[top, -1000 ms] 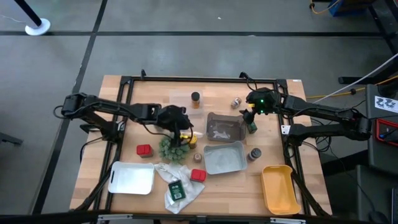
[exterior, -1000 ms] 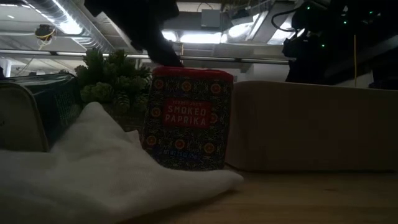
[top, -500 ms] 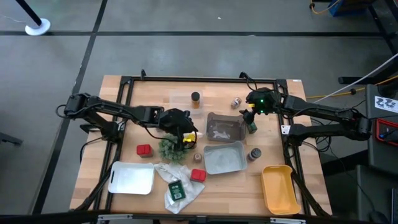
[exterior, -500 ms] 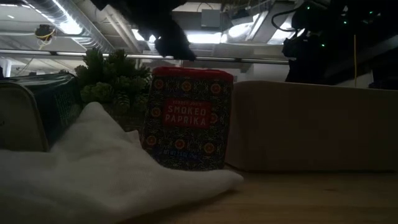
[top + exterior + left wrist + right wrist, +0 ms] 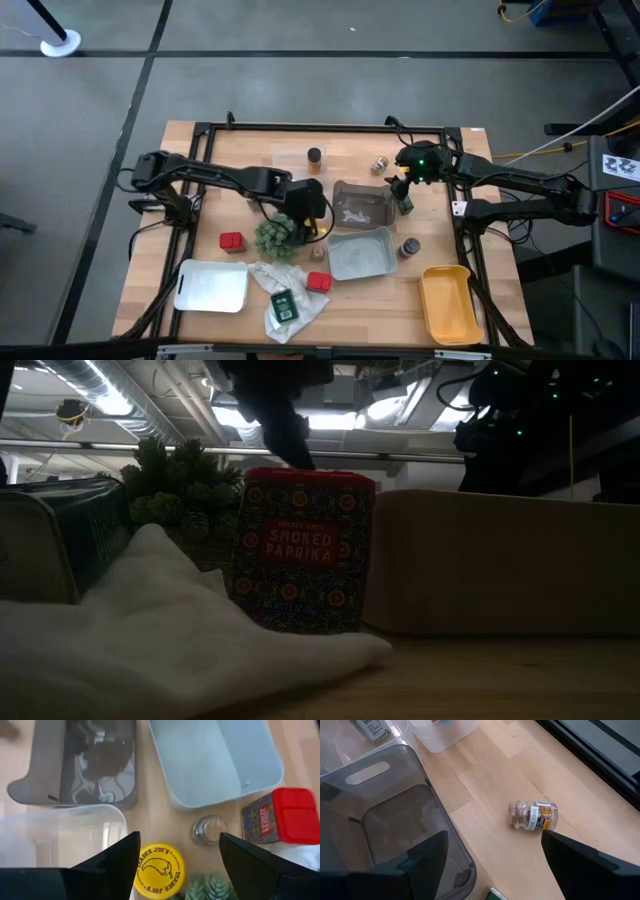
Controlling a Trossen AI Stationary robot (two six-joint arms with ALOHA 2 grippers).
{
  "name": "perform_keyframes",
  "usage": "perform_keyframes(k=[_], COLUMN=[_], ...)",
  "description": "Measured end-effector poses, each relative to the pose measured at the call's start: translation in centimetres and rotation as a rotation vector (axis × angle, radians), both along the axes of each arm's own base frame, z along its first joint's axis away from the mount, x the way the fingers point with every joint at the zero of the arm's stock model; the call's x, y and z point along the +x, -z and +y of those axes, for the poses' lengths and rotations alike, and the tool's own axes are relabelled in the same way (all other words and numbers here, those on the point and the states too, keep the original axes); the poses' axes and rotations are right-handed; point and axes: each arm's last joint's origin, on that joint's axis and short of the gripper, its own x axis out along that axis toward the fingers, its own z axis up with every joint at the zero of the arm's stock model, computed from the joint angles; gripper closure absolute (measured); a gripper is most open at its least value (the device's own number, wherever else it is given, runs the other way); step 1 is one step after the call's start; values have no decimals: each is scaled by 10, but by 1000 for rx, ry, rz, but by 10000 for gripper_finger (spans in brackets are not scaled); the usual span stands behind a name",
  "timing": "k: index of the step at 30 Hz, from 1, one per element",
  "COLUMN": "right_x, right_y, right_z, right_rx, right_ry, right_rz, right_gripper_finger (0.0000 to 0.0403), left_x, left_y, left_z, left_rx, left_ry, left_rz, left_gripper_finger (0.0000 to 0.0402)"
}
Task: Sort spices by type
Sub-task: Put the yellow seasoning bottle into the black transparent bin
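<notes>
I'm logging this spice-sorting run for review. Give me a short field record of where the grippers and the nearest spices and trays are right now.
left gripper: open, hovering over the yellow-capped jar beside the green bushy plant
right gripper: open, above the dark grey tray near the table's far right
small glass jar lying on its side: on bare wood, beyond the dark grey tray
light grey tray: in front of the dark grey tray
red smoked paprika tin: upright, beside the white cloth
</notes>
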Motion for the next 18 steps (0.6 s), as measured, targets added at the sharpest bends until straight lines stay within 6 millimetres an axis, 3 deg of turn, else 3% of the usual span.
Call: perform_keyframes(k=[18], right_x=[0], right_y=[0], right_z=[0], right_rx=[1], right_ry=[0], right_rz=[1], right_gripper_finger=[84], left_x=[0], left_y=[11], left_z=[11], left_rx=[18], left_ry=[-93], left_rz=[121], left_gripper_finger=[147])
